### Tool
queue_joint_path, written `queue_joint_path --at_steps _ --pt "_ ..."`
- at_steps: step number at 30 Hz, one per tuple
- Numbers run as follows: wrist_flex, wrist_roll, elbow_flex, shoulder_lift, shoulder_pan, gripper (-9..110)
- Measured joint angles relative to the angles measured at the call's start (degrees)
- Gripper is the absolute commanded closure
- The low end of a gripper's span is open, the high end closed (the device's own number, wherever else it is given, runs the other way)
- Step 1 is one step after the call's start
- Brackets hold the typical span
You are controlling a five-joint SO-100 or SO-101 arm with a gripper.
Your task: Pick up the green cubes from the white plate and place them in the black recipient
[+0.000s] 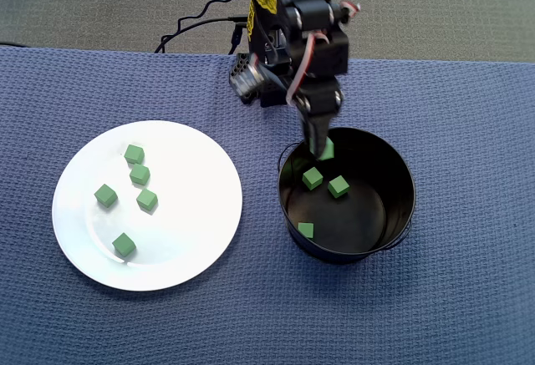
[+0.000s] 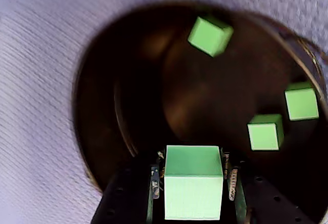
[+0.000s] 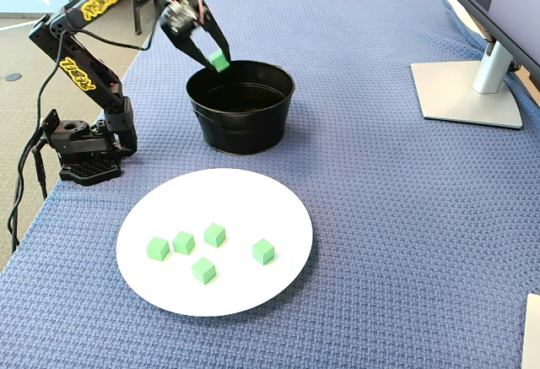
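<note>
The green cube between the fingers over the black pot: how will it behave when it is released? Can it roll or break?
The green cube has flat faces and sharp edges, so it will probably tumble briefly, not roll. It looks small and matte, likely light and hard to break. Three cubes already lie intact in the black pot, which suggests a harmless drop.

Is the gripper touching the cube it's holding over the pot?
Touching: in the wrist view, the gripper fingers press both sides of the cube, above the pot.
</note>
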Motion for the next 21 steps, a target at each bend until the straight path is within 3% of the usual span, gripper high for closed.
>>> queue_joint_path --at_steps 5,7,9,15,21 --pt "-6.9 2.0 3.8 -5.5 -3.3 98" --pt "-7.7 2.5 3.8 -6.7 -3.7 70" --pt "-7.6 1.9 3.8 -7.2 -3.7 65" --pt "-6.1 1.1 1.7 -7.2 -0.7 70" --pt "-2.5 1.1 -7.6 -7.0 13.8 78"
